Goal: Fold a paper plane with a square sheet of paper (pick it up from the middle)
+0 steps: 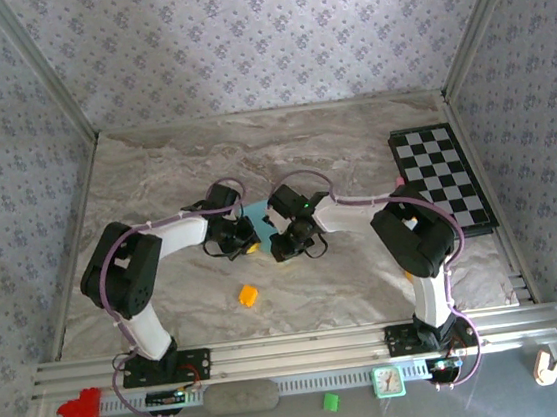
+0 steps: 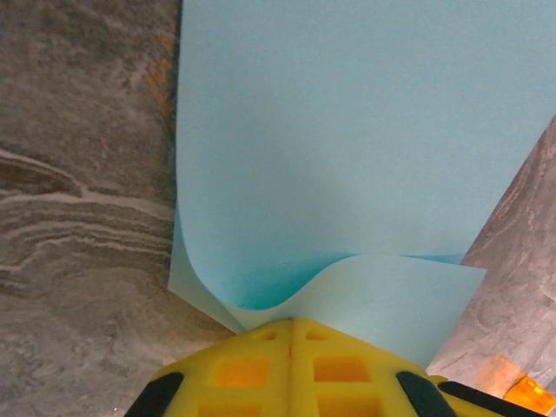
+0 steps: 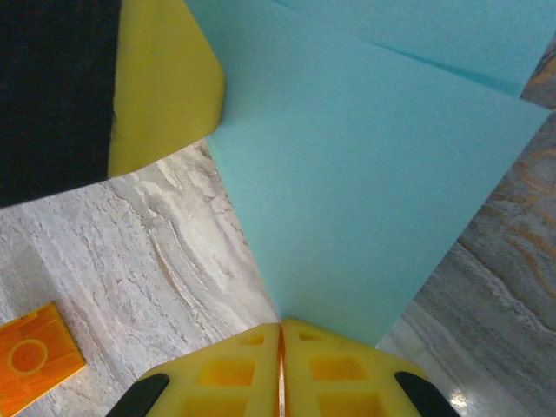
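No text, number or brand can be read anywhere. The small clock (image 1: 388,382) at the near edge has a pale dial, its marks too small to make out. The orange cube (image 3: 30,356) on the table (image 3: 130,234) bears a raised ring, not a letter. The checkered board (image 1: 441,178) at the far right shows plain black and white squares, and the square sheet of paper (image 2: 347,130) is unprinted teal

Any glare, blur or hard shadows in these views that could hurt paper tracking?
Top external: soft, even light, faint shadows under the arms, which cover most of the paper. Left wrist: paper sharp, with darker shade inside its curl by the left tool, whose tips look soft. Right wrist: small glare spot on the table at bottom right, right tool slightly blurred, cube clear.
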